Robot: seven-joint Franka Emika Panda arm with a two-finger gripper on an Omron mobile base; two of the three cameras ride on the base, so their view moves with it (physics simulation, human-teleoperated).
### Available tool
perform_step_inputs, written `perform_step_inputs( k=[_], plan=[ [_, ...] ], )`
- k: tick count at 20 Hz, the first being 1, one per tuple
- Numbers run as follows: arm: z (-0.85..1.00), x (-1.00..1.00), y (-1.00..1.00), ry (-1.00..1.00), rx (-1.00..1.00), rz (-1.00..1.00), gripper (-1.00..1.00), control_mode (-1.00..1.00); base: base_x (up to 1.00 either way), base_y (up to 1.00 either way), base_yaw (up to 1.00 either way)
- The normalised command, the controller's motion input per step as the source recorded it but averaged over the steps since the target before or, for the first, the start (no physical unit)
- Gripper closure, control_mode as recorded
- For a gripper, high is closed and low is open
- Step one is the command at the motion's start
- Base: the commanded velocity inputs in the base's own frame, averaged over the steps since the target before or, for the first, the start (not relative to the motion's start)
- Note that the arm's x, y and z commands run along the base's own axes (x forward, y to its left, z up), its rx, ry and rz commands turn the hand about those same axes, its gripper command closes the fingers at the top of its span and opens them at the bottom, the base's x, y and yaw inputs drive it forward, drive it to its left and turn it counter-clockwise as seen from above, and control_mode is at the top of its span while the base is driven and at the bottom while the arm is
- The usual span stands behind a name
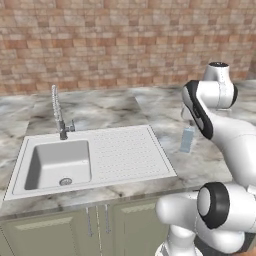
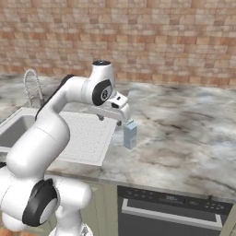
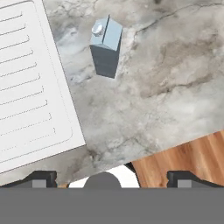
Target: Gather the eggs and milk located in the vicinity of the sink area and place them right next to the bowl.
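The arm (image 1: 210, 120) hides part of the milk (image 1: 187, 140); sink (image 2: 14, 126) cut off.

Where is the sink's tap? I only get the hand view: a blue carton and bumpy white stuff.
Observer: The faucet stands at the back of the sink, behind its basin on the left side.
Operator: Is the gripper touching the carton?
Observer: No. In the right base view the gripper hangs open, higher than the milk and to its left, apart from it.
Operator: What's behind everything?
Observer: A brick wall runs along the back of the counter.
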Motion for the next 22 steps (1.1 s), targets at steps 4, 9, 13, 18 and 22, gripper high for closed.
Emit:
perform_step_inputs(
  k=[4, 9, 13, 18, 22],
  plan=[
    [-0.19, 0.29, -0.34, 0.02, 0.00, -0.13, -1.00, -1.00, 0.00, 0.00, 0.00],
    [-0.17, 0.33, -0.22, 0.00, 0.00, -0.05, -1.00, -1.00, 0.00, 0.00, 0.00],
    [-0.15, 0.32, -0.03, 0.00, 0.00, 0.00, -1.00, -1.00, 0.00, 0.00, 0.00],
    [-0.12, 0.33, 0.00, 0.00, 0.00, 0.00, -1.00, -1.00, 0.00, 0.00, 0.00],
    [-0.11, 0.31, 0.00, 0.00, 0.00, 0.00, -1.00, -1.00, 0.00, 0.00, 0.00]
  ],
)
